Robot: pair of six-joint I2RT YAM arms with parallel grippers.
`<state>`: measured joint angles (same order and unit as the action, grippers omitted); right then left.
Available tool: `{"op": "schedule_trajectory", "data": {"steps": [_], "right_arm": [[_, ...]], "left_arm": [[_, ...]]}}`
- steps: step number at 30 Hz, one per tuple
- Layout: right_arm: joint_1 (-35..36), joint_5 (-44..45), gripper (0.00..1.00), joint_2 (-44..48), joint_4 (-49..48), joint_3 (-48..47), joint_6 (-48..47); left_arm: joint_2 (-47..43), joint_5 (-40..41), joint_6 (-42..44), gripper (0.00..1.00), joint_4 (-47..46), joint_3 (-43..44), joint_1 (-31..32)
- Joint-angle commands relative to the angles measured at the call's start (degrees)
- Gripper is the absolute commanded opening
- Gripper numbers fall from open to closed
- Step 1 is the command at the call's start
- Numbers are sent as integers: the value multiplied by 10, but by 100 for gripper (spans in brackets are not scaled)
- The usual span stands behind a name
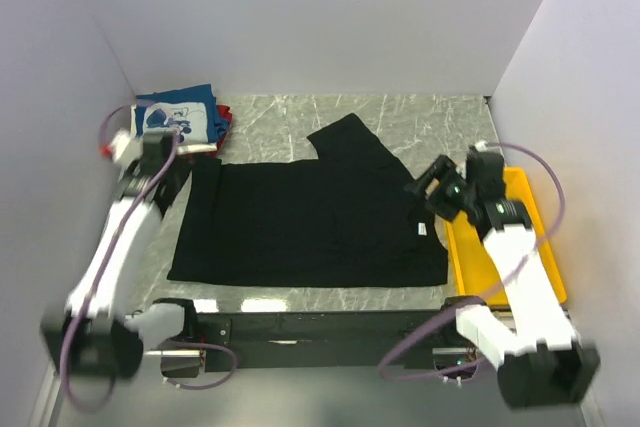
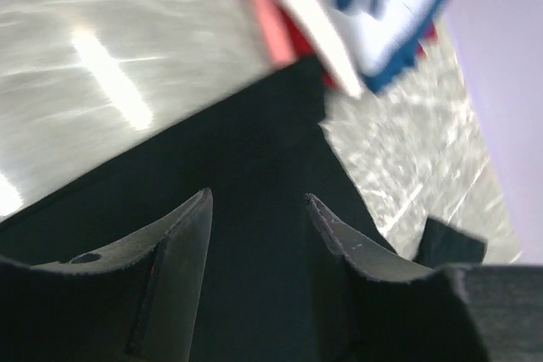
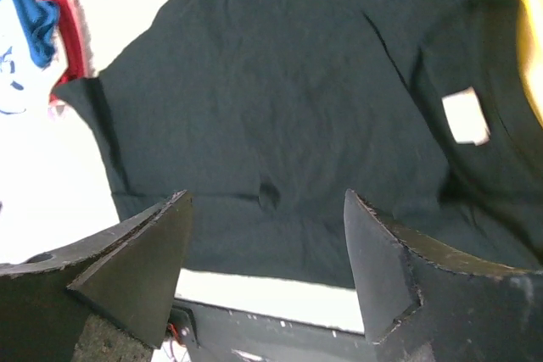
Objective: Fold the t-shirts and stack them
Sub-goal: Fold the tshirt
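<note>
A large black t-shirt (image 1: 310, 217) lies spread flat on the marble table, with a white neck label (image 3: 465, 116) at its right side. A folded stack sits at the back left: a blue shirt with white print (image 1: 180, 117) on top, a white layer (image 2: 305, 6) under it, and a red shirt (image 1: 222, 122) beneath. My left gripper (image 1: 178, 169) is half open and empty over the black shirt's back left corner (image 2: 259, 201), just short of the stack. My right gripper (image 1: 425, 182) is open and empty above the shirt's right side (image 3: 267, 201).
A yellow plastic tray (image 1: 530, 247) lies at the table's right edge under my right arm. White walls close in the left, back and right. A black rail (image 1: 320, 327) runs along the table's near edge.
</note>
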<state>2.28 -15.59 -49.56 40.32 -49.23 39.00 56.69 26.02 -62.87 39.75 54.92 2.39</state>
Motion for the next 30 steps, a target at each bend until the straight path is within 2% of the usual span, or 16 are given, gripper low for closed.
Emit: {"op": "schedule_trajectory", "data": {"steps": [1, 5, 9, 14, 23, 30], "right_arm": [[11, -26, 77, -86, -118, -43, -19], [43, 10, 77, -196, -157, -101, -30], [57, 26, 76, -269, -174, -160, -41], [59, 19, 74, -346, -190, -202, -46], [59, 4, 72, -439, -197, -256, -55], [60, 7, 70, -476, -194, -278, -61]], "left_arm": [[129, -50, 101, 52, -148, 75, 37], [301, -61, 141, 52, -180, 157, 54], [421, -93, 170, 51, -202, 239, 56], [572, -84, 196, 50, -167, 369, 53], [698, -101, 221, 49, -138, 469, -13], [745, -105, 249, 48, -137, 513, -52]]}}
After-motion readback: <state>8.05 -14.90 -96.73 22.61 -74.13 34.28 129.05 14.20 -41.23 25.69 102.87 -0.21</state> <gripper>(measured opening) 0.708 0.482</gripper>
